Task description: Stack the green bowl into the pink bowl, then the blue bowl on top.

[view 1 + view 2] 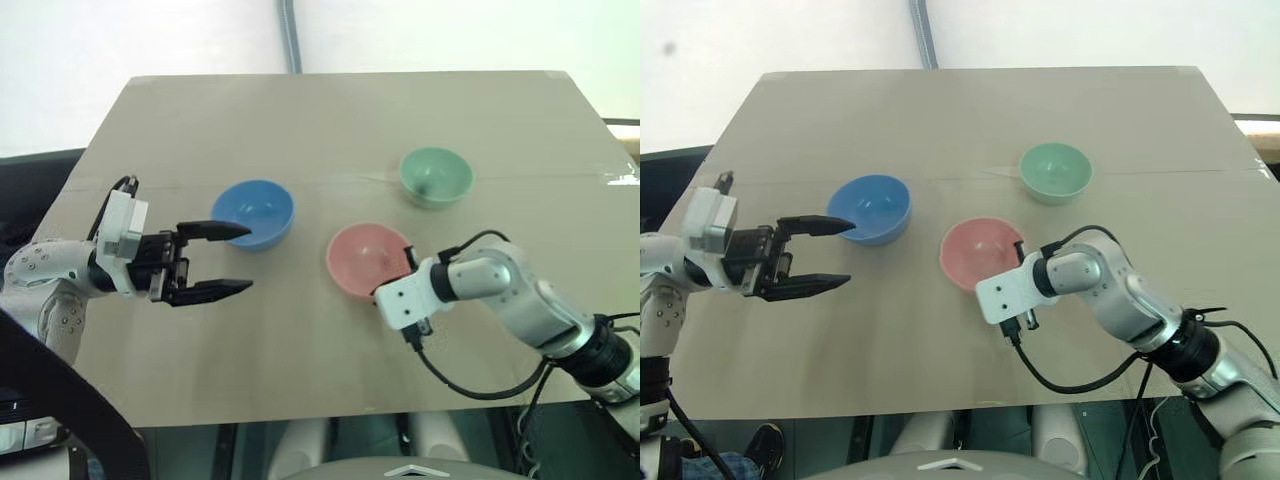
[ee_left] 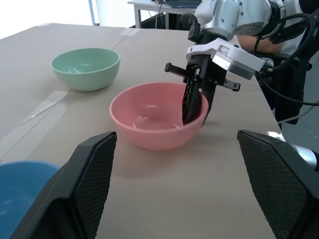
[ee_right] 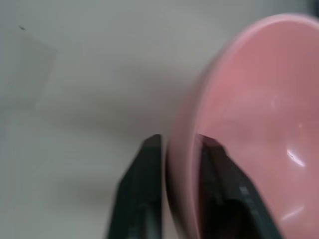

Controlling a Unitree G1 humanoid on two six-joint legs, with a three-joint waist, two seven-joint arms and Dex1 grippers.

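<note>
Right gripper [image 2: 197, 107] straddling the near rim of the pink bowl [image 1: 365, 260], one finger inside and one outside, jaws slightly parted about the wall and not visibly pinching it; left gripper [image 1: 228, 260] level above the tabletop [image 1: 330, 130], jaws spread wide and empty, the blue bowl [image 1: 254, 212] just beyond its upper finger. The green bowl [image 1: 435, 176] stands well apart, beyond the pink bowl from the right jaws. Likely risk: pulling on this one-sided rim hold could tip or drag the pink bowl, which should remain the base.
</note>
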